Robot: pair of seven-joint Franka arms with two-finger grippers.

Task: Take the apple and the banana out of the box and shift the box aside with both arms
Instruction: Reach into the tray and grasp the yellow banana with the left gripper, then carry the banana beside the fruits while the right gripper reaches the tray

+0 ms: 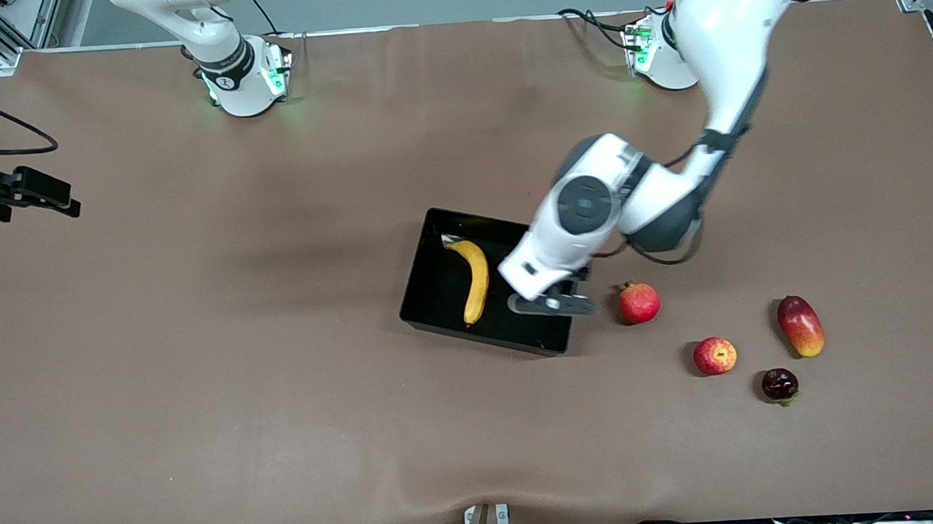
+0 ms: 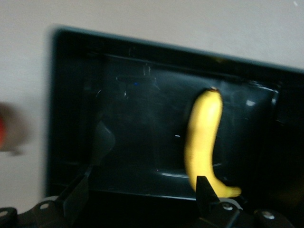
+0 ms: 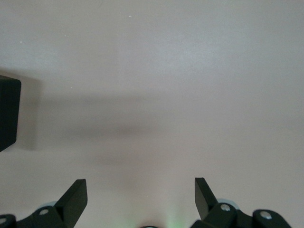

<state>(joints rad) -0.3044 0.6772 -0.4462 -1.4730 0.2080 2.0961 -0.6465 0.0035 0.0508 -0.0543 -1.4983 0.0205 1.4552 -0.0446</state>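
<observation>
The bench (image 1: 199,348) has a smooth brown top with a faint sheen, flat along the front edge. The black bin (image 1: 436,287) looks like glossy plastic, shiny enough to throw reflections inside. The banana (image 1: 475,281) skin is smooth, and the arm shells look like glossy white plastic.

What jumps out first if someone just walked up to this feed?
The banana lying alone in the black box at mid-table, with the left end effector open over the box's edge. Then the loose fruit toward the left arm's end: pomegranate, apple, mango. The right arm waits, its end effector open above bare table.
</observation>
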